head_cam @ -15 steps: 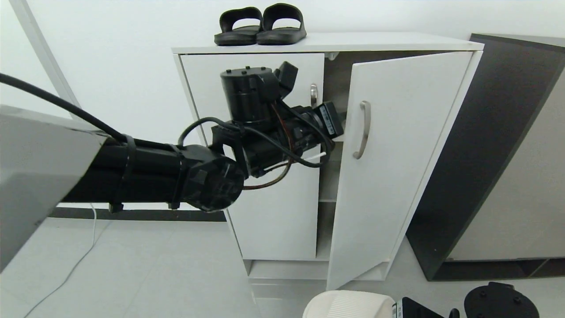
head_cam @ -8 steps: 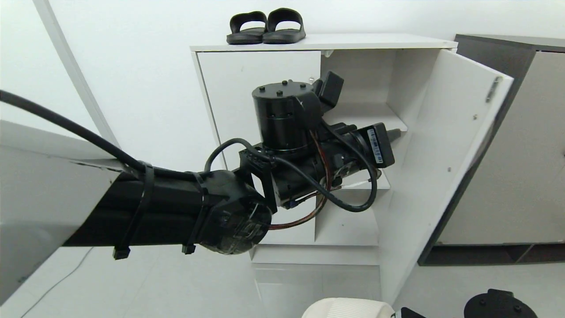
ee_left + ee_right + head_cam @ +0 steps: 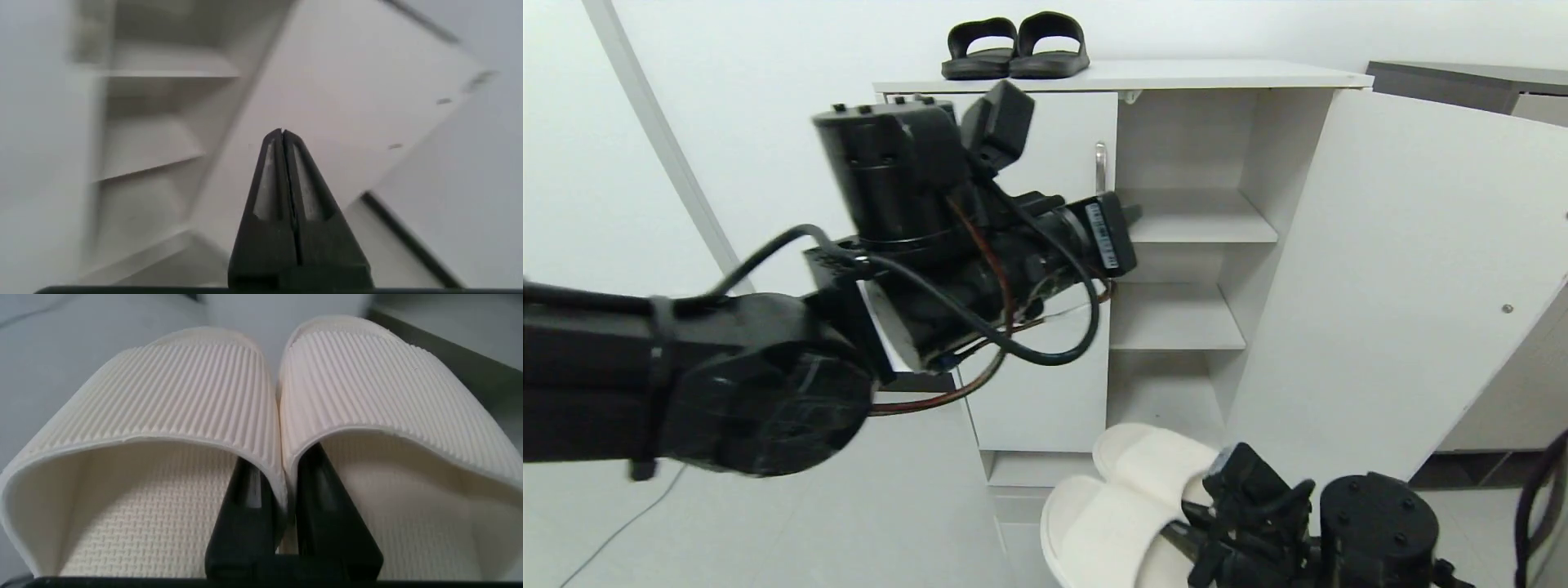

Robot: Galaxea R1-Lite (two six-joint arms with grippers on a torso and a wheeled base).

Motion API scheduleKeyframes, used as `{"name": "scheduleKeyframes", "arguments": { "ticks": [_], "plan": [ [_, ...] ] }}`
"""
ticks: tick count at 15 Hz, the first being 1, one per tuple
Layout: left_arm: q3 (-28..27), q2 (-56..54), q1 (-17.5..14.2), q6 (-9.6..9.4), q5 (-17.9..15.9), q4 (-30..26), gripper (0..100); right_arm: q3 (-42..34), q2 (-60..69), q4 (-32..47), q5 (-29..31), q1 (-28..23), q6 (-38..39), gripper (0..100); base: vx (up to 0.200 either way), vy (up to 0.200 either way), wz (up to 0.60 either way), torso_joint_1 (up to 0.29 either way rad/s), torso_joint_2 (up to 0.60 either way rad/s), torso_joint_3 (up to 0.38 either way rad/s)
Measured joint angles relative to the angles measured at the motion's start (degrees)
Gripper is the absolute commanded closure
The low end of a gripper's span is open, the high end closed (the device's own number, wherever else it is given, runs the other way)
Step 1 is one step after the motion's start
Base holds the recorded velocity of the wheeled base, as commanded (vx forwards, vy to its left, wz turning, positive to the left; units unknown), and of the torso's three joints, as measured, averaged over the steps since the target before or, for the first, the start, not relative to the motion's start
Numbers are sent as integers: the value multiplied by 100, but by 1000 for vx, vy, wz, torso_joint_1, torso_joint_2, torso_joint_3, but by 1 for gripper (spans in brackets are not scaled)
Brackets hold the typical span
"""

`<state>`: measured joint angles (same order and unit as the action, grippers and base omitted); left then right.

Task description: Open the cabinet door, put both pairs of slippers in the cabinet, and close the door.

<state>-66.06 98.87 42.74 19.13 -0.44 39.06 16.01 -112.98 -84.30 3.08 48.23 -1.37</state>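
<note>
— Where does the head camera sit?
— High up, facing forward and down at the cabinet (image 3: pixel 1217 75) from some way off, with the left arm (image 3: pixel 686 392) crossing its foreground.
— And the left wrist one?
— It looks out along the left pincer (image 3: pixel 282 139) towards the shelves (image 3: pixel 151 147) and the open door (image 3: pixel 343 106). It is nearer than the head view, which shares both.
— The right wrist?
— Very close in, looking along the right pincer (image 3: pixel 278 461) at the white slippers (image 3: pixel 188 400). The head view catches that pair at its lower edge.
</note>
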Motion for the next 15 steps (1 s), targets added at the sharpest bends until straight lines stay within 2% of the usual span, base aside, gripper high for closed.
{"name": "scheduleKeyframes", "arguments": {
  "ticks": [2, 4, 6, 8, 10, 12, 15],
  "plan": [
    [614, -841, -322, -334, 423, -457, 100, 667, -291, 364, 701, -330, 94, 100, 0, 0, 0, 0, 0, 0],
    [1254, -1858, -545, -490, 867, -846, 100, 1274, -389, 1135, 1382, -506, 269, 100, 0, 0, 0, 0, 0, 0],
    [1824, -2960, -884, -638, 1315, -1473, 100, 1629, -341, 1757, 1565, -603, 577, 100, 0, 0, 0, 0, 0, 0],
    [2324, -4162, -1651, -758, 1631, -2400, 100, 1783, -193, 2239, 1629, -636, 741, 100, 0, 0, 0, 0, 0, 0],
    [2839, -5416, -2481, -837, 1961, -3211, 100, 1827, -30, 2288, 1659, -650, 752, 100, 0, 0, 0, 0, 0, 0],
    [3493, -6615, -3103, -969, 2172, -3762, 100, 1825, 68, 2294, 1665, -647, 752, 100, 0, 0, 0, 0, 0, 0],
    [4813, -8332, -3753, -1413, 2361, -4184, 100, 1790, 124, 2286, 1662, -611, 752, 100, 0, 0, 0, 0, 0, 0]
  ]
}}
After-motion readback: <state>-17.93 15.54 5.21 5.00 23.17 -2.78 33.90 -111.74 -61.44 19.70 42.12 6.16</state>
